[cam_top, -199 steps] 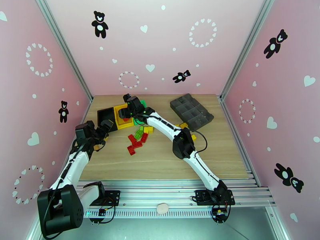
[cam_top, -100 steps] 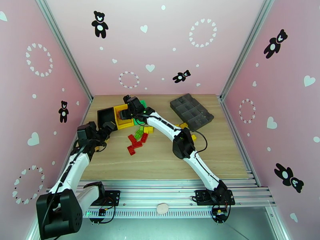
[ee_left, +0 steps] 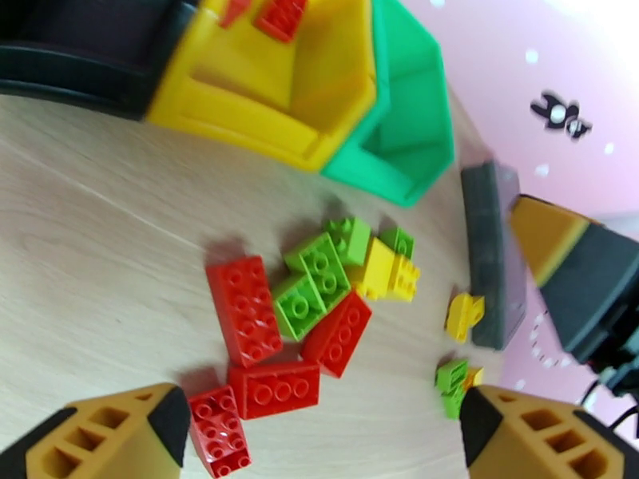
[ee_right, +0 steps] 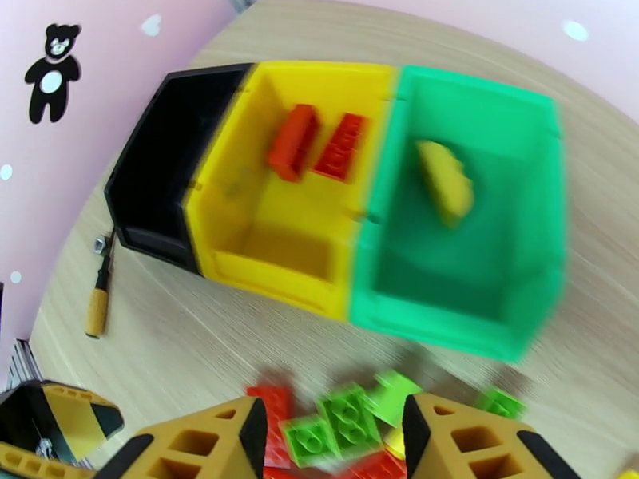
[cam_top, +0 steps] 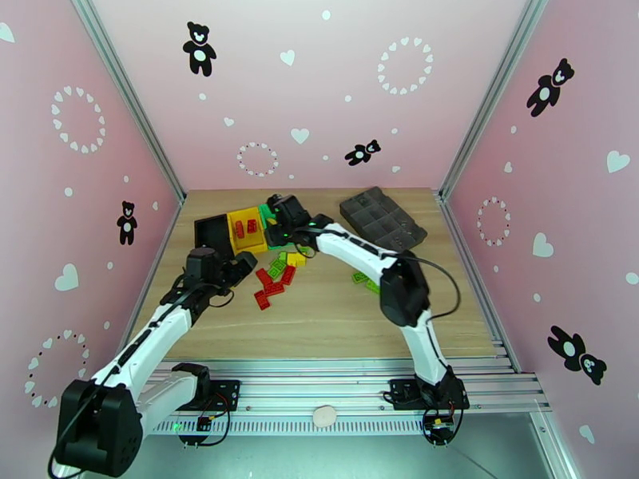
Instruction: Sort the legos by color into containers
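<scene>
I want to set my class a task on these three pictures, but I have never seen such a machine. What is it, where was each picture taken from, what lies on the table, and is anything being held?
Two robot arms, the left arm and the right arm, are bolted to a table's near edge. The wide picture looks down from above and behind them. The other two come from a camera on each wrist, looking past its jaws. On the table stand a black bin, a yellow bin holding two red bricks, a green bin with a blurred yellow brick, a grey tray, and loose bricks. Both pairs of jaws are open and hold nothing.
</scene>
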Robot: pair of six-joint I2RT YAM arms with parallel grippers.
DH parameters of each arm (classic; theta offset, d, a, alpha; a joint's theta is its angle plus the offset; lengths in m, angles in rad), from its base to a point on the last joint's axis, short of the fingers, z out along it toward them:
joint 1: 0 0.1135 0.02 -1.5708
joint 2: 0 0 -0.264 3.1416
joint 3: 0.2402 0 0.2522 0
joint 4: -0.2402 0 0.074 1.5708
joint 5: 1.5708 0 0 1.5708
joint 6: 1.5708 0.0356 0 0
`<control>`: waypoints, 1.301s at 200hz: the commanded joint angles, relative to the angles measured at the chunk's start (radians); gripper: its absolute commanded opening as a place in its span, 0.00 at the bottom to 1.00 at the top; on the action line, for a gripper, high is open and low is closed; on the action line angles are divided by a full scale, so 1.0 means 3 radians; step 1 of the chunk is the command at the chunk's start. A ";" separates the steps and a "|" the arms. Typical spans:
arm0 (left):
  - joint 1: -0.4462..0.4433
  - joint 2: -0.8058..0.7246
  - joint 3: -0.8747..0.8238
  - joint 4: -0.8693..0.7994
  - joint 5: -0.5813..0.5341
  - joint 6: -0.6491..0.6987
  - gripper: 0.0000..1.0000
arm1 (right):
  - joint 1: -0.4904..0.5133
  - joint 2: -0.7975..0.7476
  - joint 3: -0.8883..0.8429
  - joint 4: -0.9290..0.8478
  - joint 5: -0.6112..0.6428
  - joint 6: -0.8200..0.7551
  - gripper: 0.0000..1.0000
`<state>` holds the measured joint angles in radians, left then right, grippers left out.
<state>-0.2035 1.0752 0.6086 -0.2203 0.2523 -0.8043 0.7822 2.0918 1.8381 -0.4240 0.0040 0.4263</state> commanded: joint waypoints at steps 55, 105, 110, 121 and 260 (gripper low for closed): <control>-0.0773 0.0566 0.0345 0.0107 -0.0499 0.0054 0.98 | -0.0692 -0.0929 -0.1678 0.0271 0.0364 0.0031 0.65; -0.0976 0.0911 0.0550 0.0217 -0.0519 0.0036 0.98 | -0.1069 -0.1136 -0.2170 0.0272 0.0370 0.0052 0.64; -0.0986 0.0932 0.0565 0.0222 -0.0523 0.0037 0.98 | -0.1085 -0.1119 -0.2169 0.0264 0.0357 0.0052 0.64; -0.0998 0.0967 0.0592 0.0223 -0.0517 0.0034 0.98 | -0.1092 -0.1080 -0.2158 0.0245 0.0355 0.0047 0.64; -0.0995 0.0823 0.0605 0.0055 -0.0652 0.0116 0.98 | -0.1093 -0.0649 -0.2124 0.0254 0.0360 0.0128 0.58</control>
<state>-0.4973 1.3403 0.7609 -0.1761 0.0776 -0.7876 0.4522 1.8561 1.1984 -0.3511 0.1101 0.4522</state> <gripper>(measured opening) 0.979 0.582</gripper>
